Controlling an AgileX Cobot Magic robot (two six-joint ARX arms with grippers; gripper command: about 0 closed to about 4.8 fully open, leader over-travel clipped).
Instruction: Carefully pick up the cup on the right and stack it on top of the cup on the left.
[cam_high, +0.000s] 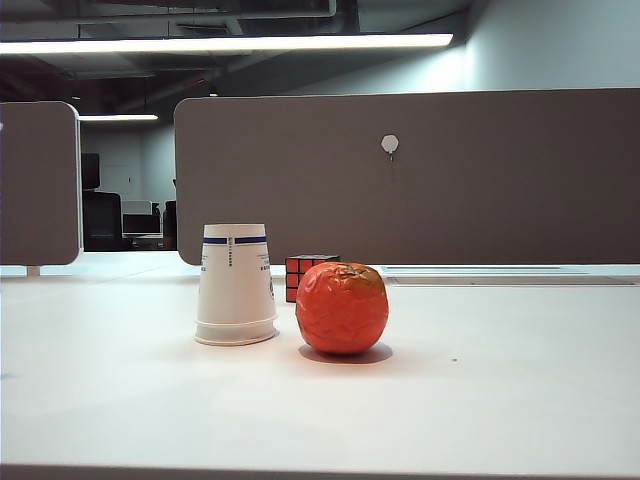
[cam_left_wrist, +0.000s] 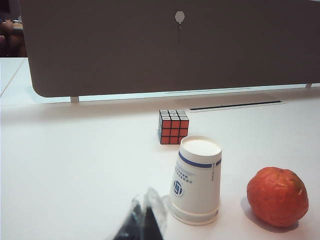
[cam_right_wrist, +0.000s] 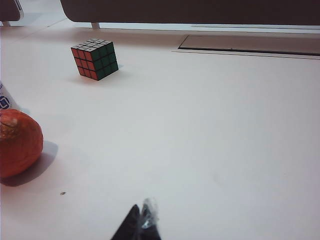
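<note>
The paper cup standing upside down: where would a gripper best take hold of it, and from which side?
Probably across the paper cup's side wall, coming down from above. It stands mouth-down, closed base up, so no rim is open to pinch. The orange fruit sits close beside it; the left gripper, nearest it, has open table there.

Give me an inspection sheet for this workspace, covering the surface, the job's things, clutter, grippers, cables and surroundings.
Surface: white table, bare apart from three items.
Job's things: paper cup upside down left of centre, with a doubled rim at its base that suggests one cup already sits over another; no separate cup seen on the right.
Clutter: orange fruit just right of the cup, apart from it; Rubik's cube behind both.
Grippers: left gripper shut, raised above the table short of the cup, not holding it; right gripper shut, empty, over bare table to the right of the fruit.
Cables: nothing seen.
Surroundings: grey partition behind the table, ceiling strip light on.
</note>
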